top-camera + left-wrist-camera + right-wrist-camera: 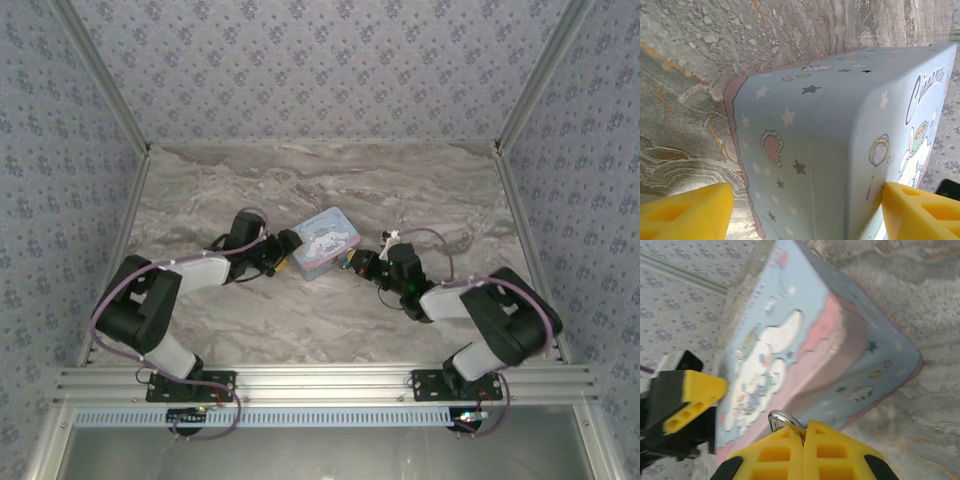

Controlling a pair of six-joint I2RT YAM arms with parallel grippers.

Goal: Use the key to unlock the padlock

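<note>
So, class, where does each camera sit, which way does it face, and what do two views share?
Top external: above, behind the bases, facing down on the grey marble table; both arms show.
Left wrist: faces the light blue cartoon-printed tin box side-on; left gripper open around it.
Right wrist: faces the tin's lid; right gripper shut on a silver metal ring.
Shared by all: the tin.
</note>
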